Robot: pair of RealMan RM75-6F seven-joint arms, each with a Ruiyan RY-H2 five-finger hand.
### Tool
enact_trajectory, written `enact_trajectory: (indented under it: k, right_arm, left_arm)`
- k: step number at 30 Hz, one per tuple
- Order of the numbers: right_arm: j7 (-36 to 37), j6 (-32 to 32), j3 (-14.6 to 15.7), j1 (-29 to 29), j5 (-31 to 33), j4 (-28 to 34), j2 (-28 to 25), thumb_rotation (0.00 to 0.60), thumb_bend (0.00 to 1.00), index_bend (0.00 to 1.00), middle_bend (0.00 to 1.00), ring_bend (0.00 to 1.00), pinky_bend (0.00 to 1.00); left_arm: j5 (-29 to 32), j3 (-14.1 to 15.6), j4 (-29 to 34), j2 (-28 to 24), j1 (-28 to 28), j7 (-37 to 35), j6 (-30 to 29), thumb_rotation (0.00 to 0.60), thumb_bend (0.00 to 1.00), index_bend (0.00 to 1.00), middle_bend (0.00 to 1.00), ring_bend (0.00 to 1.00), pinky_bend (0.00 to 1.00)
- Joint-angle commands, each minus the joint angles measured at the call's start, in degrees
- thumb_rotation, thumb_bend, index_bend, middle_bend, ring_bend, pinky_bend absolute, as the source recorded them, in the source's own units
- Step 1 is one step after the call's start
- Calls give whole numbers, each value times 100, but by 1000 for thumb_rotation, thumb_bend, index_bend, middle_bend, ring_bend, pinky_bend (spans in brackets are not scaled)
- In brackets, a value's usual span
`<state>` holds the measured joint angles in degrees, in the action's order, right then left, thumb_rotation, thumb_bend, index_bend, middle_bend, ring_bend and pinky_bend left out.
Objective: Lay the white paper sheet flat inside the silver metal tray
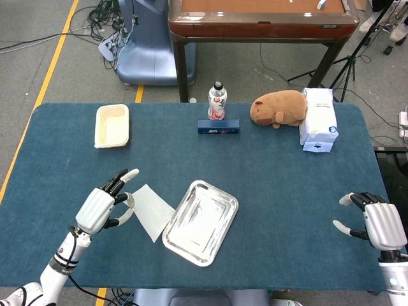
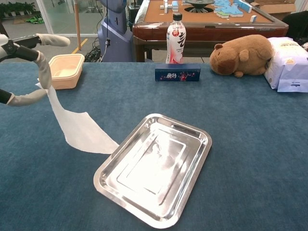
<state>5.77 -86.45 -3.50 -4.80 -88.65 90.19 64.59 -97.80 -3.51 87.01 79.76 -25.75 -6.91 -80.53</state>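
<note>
The left hand [image 1: 97, 209] pinches the thin white paper sheet [image 2: 77, 126] between fingers [image 2: 44, 71] — it trails toward 5 o'clock, its far corner touching the rectangular silver metal tray [image 2: 193, 169]; the right hand [image 1: 376, 223] holds nothing, its fingers apart.

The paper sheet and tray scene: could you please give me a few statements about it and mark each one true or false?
1. The left robot hand pinches a corner of the white paper sheet and holds it lifted off the table. True.
2. The paper sheet already lies flat inside the silver metal tray. False: the tray is empty, and the sheet's low end only reaches the tablecloth beside the tray's left rim.
3. The right robot hand holds the tray's edge. False: it holds nothing and sits far to the tray's right.
4. A bottle stands upright behind the blue box. True.
5. The plush toy sits inside the beige container. False: the toy lies next to the white package.
</note>
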Motion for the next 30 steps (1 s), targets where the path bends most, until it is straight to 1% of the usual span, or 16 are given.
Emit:
enact_trajectory:
  k: [1, 20, 30]
  right_arm:
    - [17, -5, -5, 3, 7, -1, -7, 600, 56, 476, 493, 395, 421]
    - [52, 16, -2, 2, 13, -2, -25, 600, 56, 476, 493, 395, 421]
    - [82, 8, -3, 6, 10, -3, -34, 600, 56, 476, 493, 395, 421]
  left_arm:
    - [-13, -44, 137, -22, -78, 128, 72, 600, 437, 686, 94, 0, 230]
    - [283, -466, 804, -233, -434, 535, 339, 600, 438, 687, 95, 0, 230]
    - [442, -626, 1072, -138, -645, 812, 522, 600, 438, 688, 97, 0, 230]
